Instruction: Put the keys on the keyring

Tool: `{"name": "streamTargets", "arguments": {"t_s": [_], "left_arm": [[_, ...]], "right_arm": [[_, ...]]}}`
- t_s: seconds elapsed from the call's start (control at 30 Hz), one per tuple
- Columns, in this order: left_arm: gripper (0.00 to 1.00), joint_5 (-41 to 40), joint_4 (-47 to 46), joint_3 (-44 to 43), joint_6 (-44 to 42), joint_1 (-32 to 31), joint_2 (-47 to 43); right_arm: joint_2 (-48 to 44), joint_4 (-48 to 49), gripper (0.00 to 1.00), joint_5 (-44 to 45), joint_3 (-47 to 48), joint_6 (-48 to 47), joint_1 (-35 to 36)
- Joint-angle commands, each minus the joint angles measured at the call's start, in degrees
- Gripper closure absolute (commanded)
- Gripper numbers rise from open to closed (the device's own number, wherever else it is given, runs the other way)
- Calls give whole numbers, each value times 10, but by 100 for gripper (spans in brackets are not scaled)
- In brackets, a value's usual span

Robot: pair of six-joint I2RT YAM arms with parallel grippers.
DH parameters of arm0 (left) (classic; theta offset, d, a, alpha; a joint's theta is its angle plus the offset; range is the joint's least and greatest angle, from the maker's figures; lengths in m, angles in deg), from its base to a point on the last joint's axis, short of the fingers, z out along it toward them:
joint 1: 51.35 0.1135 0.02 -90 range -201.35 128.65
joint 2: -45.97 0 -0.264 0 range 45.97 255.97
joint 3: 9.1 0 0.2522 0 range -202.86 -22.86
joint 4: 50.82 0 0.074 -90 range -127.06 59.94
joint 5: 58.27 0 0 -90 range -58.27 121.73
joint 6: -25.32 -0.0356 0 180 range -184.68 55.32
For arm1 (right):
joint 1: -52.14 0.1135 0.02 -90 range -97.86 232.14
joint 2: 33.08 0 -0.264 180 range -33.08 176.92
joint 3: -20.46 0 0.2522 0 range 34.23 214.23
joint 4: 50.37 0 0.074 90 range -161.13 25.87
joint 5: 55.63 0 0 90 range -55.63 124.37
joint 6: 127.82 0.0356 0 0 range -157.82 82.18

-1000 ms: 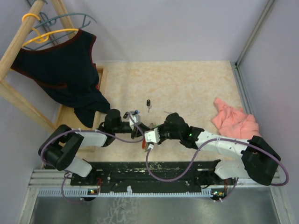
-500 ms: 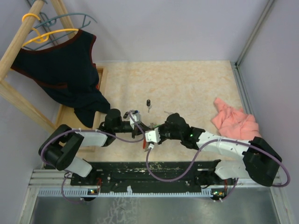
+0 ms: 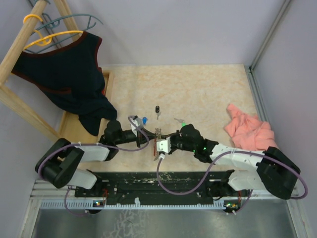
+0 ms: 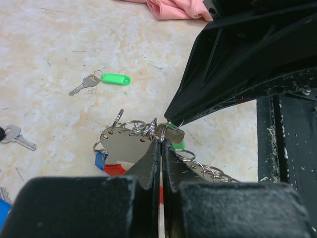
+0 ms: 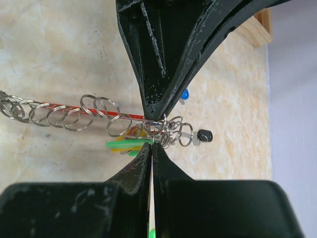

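Since left gripper (image 4: pixel 161 145) and right gripper (image 5: pixel 151 145) both clamp tight on the keyring (image 4: pixel 126 146) between them, threading looks midway. Some coloured keys (image 5: pixel 124 145) hang there — farther off, green key (image 4: pixel 115 79), blue key (image 3: pixel 144 119), black key (image 3: pixel 157 109) lie loose.

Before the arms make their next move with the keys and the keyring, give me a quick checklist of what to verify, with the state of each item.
1. Hold: left gripper shut on the long red-and-grey keyring: ok.
2. Second hold: right gripper shut at the keyring: ok; exactly what it pinches: cannot tell.
3. Small key with green plastic tag on the keyring: not ok, it lies loose on the table.
4. Small black-headed key on the keyring: not ok, it lies apart on the table.
5. Crumpled pink cloth away from both grippers: ok.
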Motion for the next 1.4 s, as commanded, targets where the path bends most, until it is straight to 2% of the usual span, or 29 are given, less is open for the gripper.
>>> {"name": "streamTargets", "arguments": {"t_s": [0.0,0.1,0.37,0.5,0.57,0.73,1.0,1.07,1.37], "left_arm": [[99,-17,-128,19,62,9,5],[99,-34,-176,34,87,9,12],[99,-47,-223,48,115,9,28],[99,-38,-230,52,118,9,40],[99,-33,-215,55,110,9,40],[85,-28,-157,63,77,9,28],[69,4,-32,28,-1,10,-10],[67,21,7,12,-23,10,-12],[65,61,66,-27,-63,10,-3]], "right_arm": [[26,36,100,-24,10,22,2],[44,51,100,-39,15,26,2],[64,68,100,-49,26,26,2],[65,62,100,-22,39,10,2],[58,42,100,-3,49,-5,2],[32,-10,100,8,77,-42,2],[23,-83,100,-17,113,-75,2],[24,-89,100,-24,117,-79,2],[28,-96,100,-31,125,-84,3]]}}
